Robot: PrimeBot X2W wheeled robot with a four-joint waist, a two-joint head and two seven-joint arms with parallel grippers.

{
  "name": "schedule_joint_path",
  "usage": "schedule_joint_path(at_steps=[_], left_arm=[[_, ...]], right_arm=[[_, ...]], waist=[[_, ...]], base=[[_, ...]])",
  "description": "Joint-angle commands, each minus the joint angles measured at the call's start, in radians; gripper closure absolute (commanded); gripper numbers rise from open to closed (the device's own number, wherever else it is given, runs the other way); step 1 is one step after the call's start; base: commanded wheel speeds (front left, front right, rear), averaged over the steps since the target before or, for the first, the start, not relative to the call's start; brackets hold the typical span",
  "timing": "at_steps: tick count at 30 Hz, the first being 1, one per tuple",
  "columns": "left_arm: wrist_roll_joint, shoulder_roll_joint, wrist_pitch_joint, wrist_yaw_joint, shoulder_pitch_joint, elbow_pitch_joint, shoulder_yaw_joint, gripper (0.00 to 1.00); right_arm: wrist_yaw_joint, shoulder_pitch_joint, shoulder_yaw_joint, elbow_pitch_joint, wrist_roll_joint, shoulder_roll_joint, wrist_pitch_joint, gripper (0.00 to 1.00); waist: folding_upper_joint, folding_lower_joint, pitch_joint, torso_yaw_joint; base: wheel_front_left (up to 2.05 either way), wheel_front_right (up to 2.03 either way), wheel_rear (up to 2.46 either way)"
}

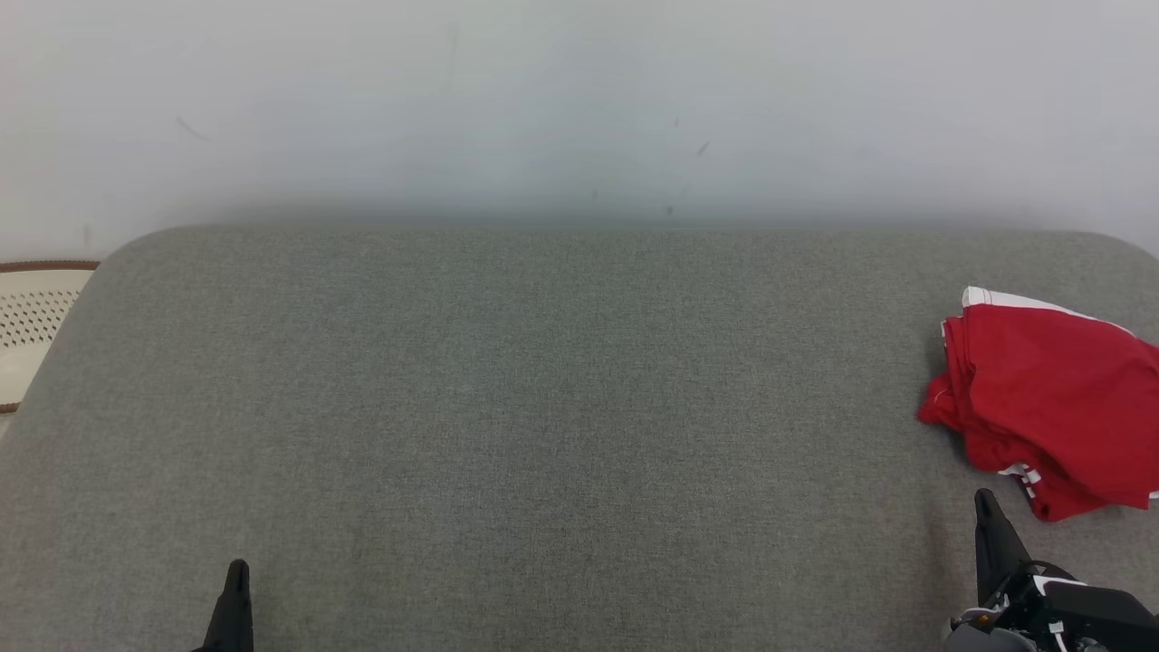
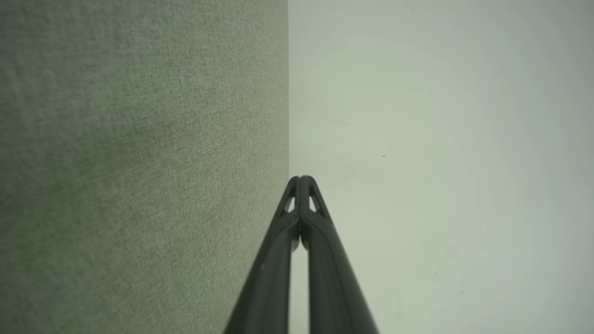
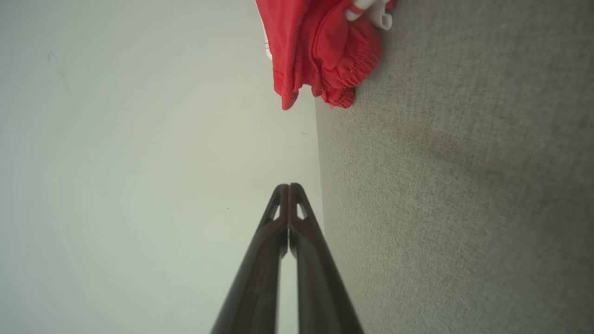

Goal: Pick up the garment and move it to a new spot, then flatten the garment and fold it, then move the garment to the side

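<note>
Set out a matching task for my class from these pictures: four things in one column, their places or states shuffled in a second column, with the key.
Things
1. red garment
2. left pincer
3. right pincer
4. cream perforated object

Places or states
A. shut, at the lower left of the head view
B. bunched at the right end of the grey surface
C. past the surface's left end
D. shut, near the garment, not touching it

Pairs: 1-B, 2-A, 3-D, 4-C
</note>
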Motion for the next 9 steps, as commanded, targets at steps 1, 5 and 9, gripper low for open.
schedule_joint_path(at_steps=[1,5,9], left_arm=[[-0.003,0.004,0.001,-0.003,-0.01,-0.002,0.002,1.0],[-0.003,0.004,0.001,-0.003,-0.01,-0.002,0.002,1.0],[-0.003,0.004,0.001,-0.003,-0.01,-0.002,0.002,1.0]], right_arm=[[0.0,-0.002,0.001,-0.002,0.003,0.002,0.004,1.0],[0.0,-0.002,0.001,-0.002,0.003,0.002,0.004,1.0],[0.0,-0.002,0.0,-0.002,0.003,0.002,0.004,1.0]], waist=[[0.0,0.0,0.0,0.0],[0.0,0.0,0.0,0.0],[0.0,0.0,0.0,0.0]], base=[[0.0,0.0,0.0],[0.0,0.0,0.0],[0.0,0.0,0.0]])
